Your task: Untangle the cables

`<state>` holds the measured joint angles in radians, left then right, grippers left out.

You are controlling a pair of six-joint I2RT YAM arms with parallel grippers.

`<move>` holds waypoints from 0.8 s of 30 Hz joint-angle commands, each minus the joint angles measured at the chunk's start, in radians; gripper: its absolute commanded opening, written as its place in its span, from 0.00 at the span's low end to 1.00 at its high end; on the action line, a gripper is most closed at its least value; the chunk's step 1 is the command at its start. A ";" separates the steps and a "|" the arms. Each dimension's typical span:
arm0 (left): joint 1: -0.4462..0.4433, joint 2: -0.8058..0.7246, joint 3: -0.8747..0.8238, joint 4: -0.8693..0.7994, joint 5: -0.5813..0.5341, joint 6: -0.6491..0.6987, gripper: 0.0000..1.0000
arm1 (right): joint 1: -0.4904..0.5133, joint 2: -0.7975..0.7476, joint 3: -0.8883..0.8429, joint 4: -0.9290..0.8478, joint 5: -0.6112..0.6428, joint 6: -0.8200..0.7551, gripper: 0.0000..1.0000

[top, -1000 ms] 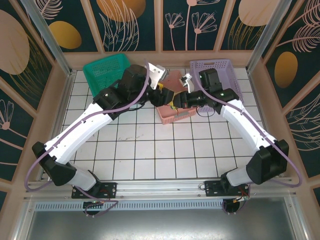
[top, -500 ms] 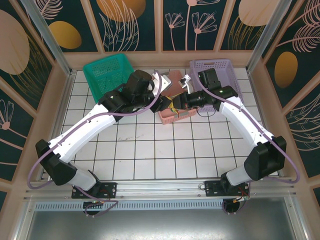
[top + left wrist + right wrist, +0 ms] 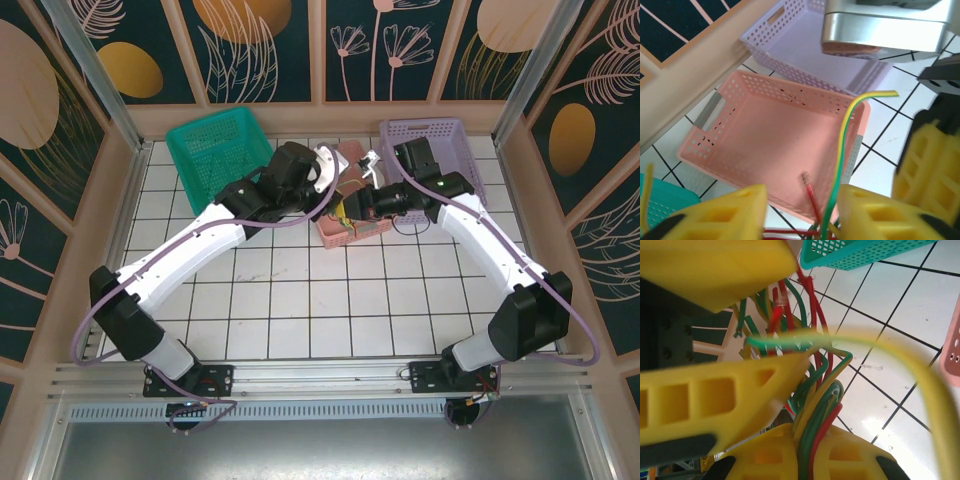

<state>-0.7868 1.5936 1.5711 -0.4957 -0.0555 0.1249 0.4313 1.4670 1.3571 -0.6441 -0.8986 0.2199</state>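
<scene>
From the top view both arms reach in and meet right over the near-left corner of the pink basket. The left hand and right hand sit almost nose to nose there, and the cables are bunched between them, just a yellowish scrap from up here. My guess is they're held up above the pink basket so loose ends can hang free instead of dragging on the tabletop. On the left wrist cam, the left hand has its fingers apart. A green-and-yellow cable and a short red one poke up through the gap, over the pink basket's bare floor. Nothing looks pinched, so I reckon it's lining up on one strand to pull out. The right wrist cam is the clear one: the right hand is clamped tight on the cables, a fat green, yellow and red bundle. It's acting as the anchor, off the pink basket's edge. The left hand shows here too, its fingers apart on either side of the loops. Plenty of crossings left, so I'd call the untangling early days.
</scene>
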 commanded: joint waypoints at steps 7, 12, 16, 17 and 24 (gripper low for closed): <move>0.028 0.022 0.033 0.057 -0.183 -0.342 0.00 | 0.035 -0.110 -0.036 0.171 0.015 0.033 0.00; 0.121 -0.032 -0.030 0.077 -0.086 -0.678 0.00 | 0.046 -0.162 -0.097 0.229 0.090 0.063 0.00; 0.172 -0.088 -0.130 0.141 0.008 -0.914 0.00 | 0.047 -0.202 -0.159 0.331 0.132 0.140 0.00; 0.186 -0.098 -0.155 0.147 0.025 -0.979 0.00 | 0.048 -0.212 -0.179 0.364 0.138 0.171 0.00; 0.275 -0.189 -0.413 0.347 0.179 -1.421 0.00 | 0.073 -0.242 -0.265 0.516 0.144 0.295 0.00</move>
<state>-0.5819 1.4345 1.2530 -0.2405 0.1478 -1.0252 0.4946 1.2850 1.1027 -0.2428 -0.7238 0.4496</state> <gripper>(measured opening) 0.068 0.092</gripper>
